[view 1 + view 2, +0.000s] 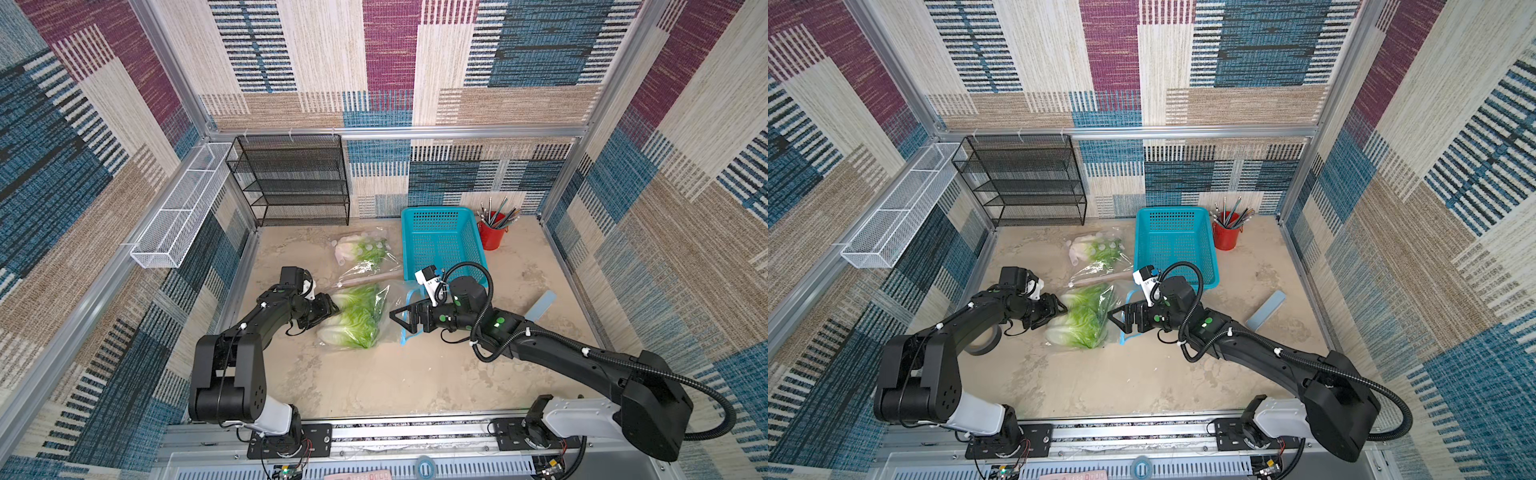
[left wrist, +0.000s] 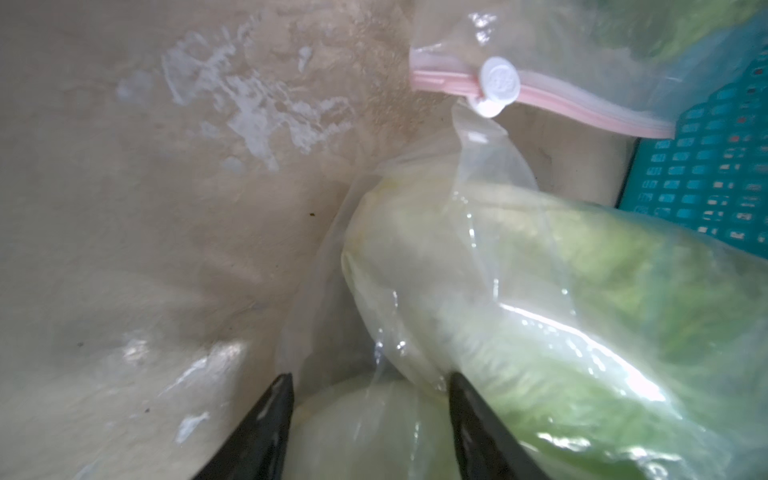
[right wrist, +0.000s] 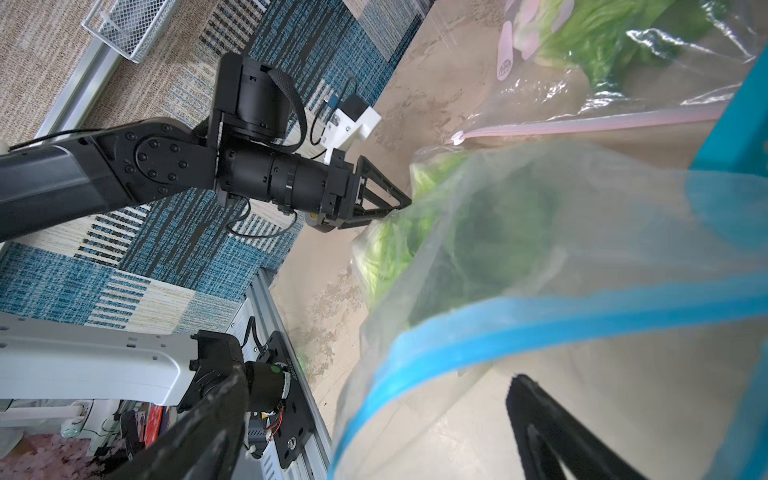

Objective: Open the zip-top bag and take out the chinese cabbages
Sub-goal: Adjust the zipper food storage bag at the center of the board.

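Left end effector (image 1: 334, 309): jaws are held about half apart at the closed bottom end of the near zip-top bag (image 1: 386, 297). Film and a white cabbage base are seen between the fingers (image 2: 266, 419) in the left wrist view. Whether the film is actually clamped cannot be told.

Right end effector (image 1: 398, 318): jaws are spread wide and nothing is gripped. It is set at the bag's mouth end, where the blue zip strip (image 3: 498, 328) is seen running across between its fingers.

The two are pointed at each other, with the bag laid flat on the worktop (image 1: 374, 382) between them. Two of the chinese cabbages (image 1: 353, 320) are enclosed in this bag, side by side, with white bases toward the left arm and green tips toward the right arm.

Just behind, a second clear bag (image 1: 365, 266) with a pink zip strip (image 2: 582, 104) and white slider (image 2: 498, 81) is laid. A third head (image 1: 357, 249) is seen inside it. A teal basket (image 1: 440, 214) is placed beside that bag, on the right arm's side.

Farther back, a red cup (image 1: 492, 239) of pencils is stood next to the basket. A black mesh rack (image 1: 291, 183) is set against the back wall.
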Motion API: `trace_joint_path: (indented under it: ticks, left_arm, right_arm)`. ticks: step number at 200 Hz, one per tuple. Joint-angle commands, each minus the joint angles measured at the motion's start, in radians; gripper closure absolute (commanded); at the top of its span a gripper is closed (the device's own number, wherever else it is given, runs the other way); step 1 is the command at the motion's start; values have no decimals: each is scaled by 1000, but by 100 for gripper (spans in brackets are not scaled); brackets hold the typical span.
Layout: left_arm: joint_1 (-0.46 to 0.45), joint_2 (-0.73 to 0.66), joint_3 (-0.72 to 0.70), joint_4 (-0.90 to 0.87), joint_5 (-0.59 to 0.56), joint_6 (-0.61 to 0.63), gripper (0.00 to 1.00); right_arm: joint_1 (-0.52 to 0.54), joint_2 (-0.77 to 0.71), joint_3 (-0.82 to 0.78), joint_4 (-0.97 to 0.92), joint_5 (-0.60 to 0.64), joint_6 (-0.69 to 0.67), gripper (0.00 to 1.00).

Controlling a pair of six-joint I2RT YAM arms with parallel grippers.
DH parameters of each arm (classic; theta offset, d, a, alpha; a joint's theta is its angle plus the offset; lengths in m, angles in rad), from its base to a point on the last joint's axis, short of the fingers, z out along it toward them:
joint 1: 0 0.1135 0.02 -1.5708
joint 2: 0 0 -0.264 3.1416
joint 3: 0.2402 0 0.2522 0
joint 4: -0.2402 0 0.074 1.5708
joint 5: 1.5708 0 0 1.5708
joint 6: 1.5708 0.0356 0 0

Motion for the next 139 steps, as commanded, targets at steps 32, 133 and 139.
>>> trace_joint_path:
  ticks: [32,133,139]
  left_arm:
    - [0,-4,-50,111,83,-77,94]
    - [3,-242,11,2,72,-122,100]
    - [3,-258,21,-9,72,-122,100]
  right_arm:
    - [1,47,40,-3,29,-3,23]
    - [0,25,3,-64,109,-1,76]
    - [-1,30,0,-64,110,-1,77]
